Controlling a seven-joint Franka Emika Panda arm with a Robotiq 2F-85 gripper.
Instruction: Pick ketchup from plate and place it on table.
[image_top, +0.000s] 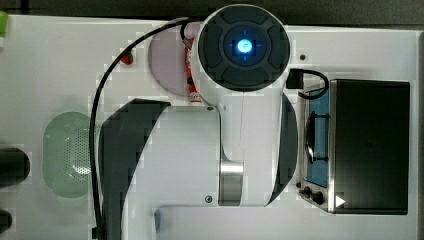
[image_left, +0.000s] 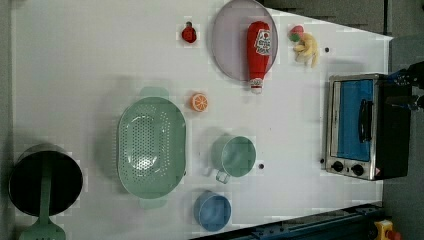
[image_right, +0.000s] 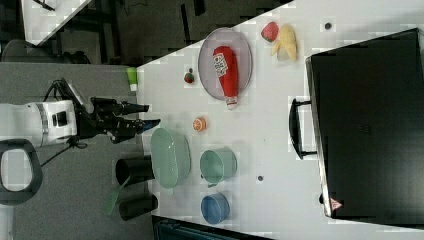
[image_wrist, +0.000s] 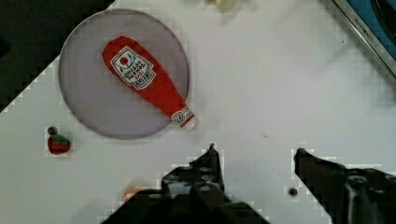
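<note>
The ketchup (image_wrist: 144, 81), a red bottle with a white label, lies flat on the pale lilac plate (image_wrist: 88, 102). Its whitish cap end pokes just over the plate's rim. It also shows as the ketchup (image_left: 259, 47) on the plate (image_left: 230, 45) and the ketchup (image_right: 226, 70) on the plate (image_right: 207, 65). In the top view the arm hides most of the ketchup (image_top: 190, 70) and part of the plate (image_top: 165, 65). My gripper (image_wrist: 256, 153) hangs open above the white table (image_wrist: 280, 84), beside the cap end and well clear of it. The right view shows the gripper (image_right: 152, 114) high off the tabletop, with nothing in it.
A strawberry (image_left: 189, 34) sits beside the plate and an orange slice (image_left: 199, 102) nearer the middle. A green basket (image_left: 150, 147), a green cup (image_left: 235, 156) and a blue bowl (image_left: 213, 211) stand on the table. A toaster oven (image_left: 360, 127) lines one edge; yellow toy food (image_left: 306, 46) lies near it.
</note>
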